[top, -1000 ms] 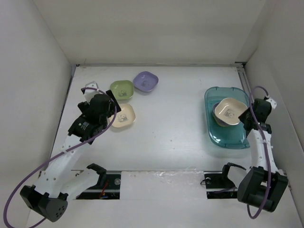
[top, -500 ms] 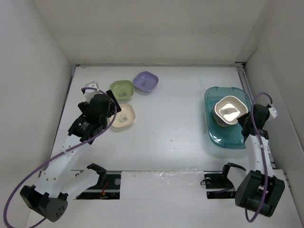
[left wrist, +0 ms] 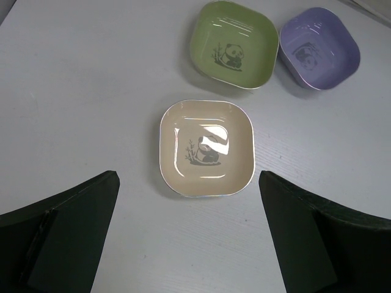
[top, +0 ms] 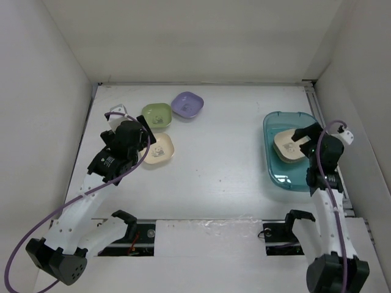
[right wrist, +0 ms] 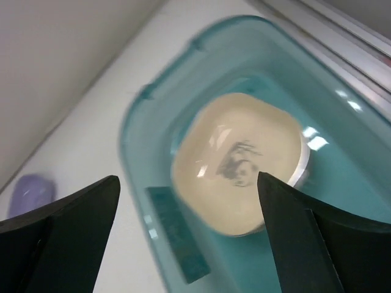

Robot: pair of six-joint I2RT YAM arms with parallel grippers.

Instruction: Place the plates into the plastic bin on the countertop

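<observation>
The white countertop point(top: 226, 159) fills the overhead view. At its right middle sits the teal plastic bin point(top: 287, 176), holding a cream plate point(right wrist: 238, 162) with a dark printed figure. The right gripper point(right wrist: 188, 183) hangs over that plate, fingers spread wide, gripping nothing. In the left half, the left gripper point(left wrist: 188, 177) hovers, fingers likewise spread, above a cream panda plate point(left wrist: 206, 148) lying flat on the countertop. Toward the upper left, a green panda plate point(left wrist: 233, 44) and a lavender plate point(left wrist: 317, 47) lie just beside each other.
</observation>
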